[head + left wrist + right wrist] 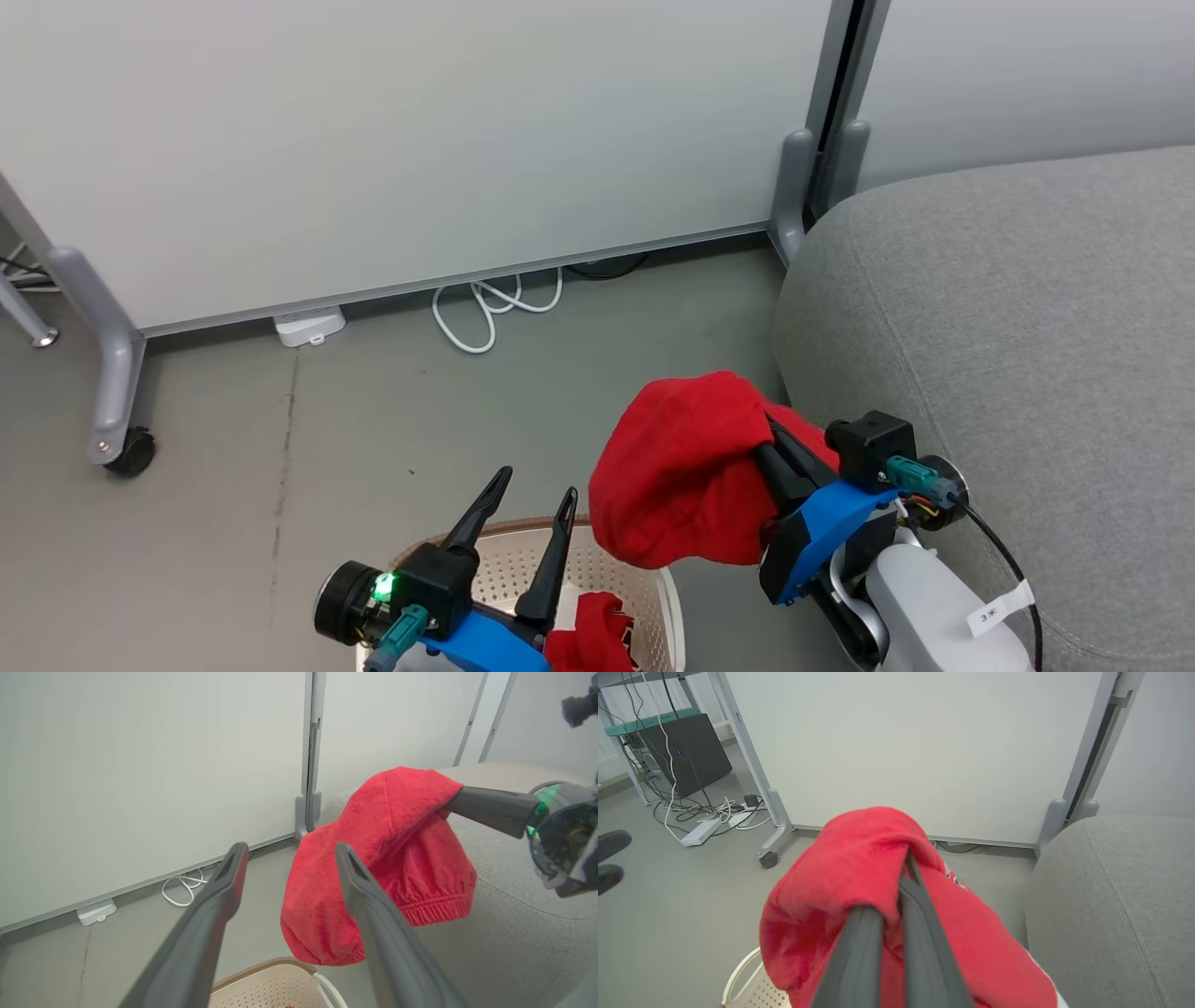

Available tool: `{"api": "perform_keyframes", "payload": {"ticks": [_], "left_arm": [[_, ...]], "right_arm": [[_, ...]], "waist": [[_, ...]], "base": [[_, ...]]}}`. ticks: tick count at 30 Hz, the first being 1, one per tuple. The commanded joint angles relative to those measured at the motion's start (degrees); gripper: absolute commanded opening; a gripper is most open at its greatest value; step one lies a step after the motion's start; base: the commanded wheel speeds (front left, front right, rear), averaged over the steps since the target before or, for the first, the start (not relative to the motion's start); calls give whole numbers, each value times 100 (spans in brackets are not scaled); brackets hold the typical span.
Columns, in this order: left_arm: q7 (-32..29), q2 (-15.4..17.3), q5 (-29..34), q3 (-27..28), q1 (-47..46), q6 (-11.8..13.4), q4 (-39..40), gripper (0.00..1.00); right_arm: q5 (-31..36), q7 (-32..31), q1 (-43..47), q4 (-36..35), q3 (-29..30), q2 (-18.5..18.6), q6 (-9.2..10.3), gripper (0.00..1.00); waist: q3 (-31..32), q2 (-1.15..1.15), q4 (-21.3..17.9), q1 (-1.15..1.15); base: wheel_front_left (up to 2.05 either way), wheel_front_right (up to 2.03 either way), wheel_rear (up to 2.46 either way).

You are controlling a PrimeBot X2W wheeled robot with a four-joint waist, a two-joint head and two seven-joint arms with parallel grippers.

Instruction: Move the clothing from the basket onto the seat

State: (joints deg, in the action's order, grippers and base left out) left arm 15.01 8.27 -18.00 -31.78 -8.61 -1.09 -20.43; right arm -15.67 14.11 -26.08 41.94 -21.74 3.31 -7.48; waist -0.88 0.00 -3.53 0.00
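A bright red garment (677, 471) hangs in the air from my right gripper (767, 431), whose dark fingers are shut on it beside the seat's front edge. The same red garment (373, 868) drapes over the right gripper's fingers (903, 891) in both wrist views. The grey seat (1008, 317) spreads to the right. Below, the cream basket (523, 560) with its brown rim holds another red piece (593, 635). My left gripper (537, 495) stands open above the basket with nothing between its fingers (224, 891).
A white partition wall on a castor foot (117, 411) closes off the back, with a white cable (490, 308) and a power block (308, 327) at its base. More cables (705, 812) lie far left. Grey floor (373, 420) lies between.
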Motion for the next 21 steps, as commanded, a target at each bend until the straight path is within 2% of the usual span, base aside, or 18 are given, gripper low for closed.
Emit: {"api": "perform_keyframes", "payload": {"ticks": [1, 16, 21], "left_arm": [[25, -28, 67, 75, 11, -40, 21, 100], [26, -235, 416, 342, -80, -243, 155, 100], [26, -268, 493, 358, -116, -304, 134, 100]], "right_arm": [[-21, -15, 39, -61, 3, 1, -3, 0], [60, -71, 75, -353, 131, 47, -3, 0], [63, -63, 80, -400, 208, 34, -3, 0]], "waist": [[-37, 0, -156, 0], [-235, 0, -1307, 0], [-322, 0, -1559, 0]], "base": [[0, 0, 0], [0, 0, 0], [0, 0, 0]]}}
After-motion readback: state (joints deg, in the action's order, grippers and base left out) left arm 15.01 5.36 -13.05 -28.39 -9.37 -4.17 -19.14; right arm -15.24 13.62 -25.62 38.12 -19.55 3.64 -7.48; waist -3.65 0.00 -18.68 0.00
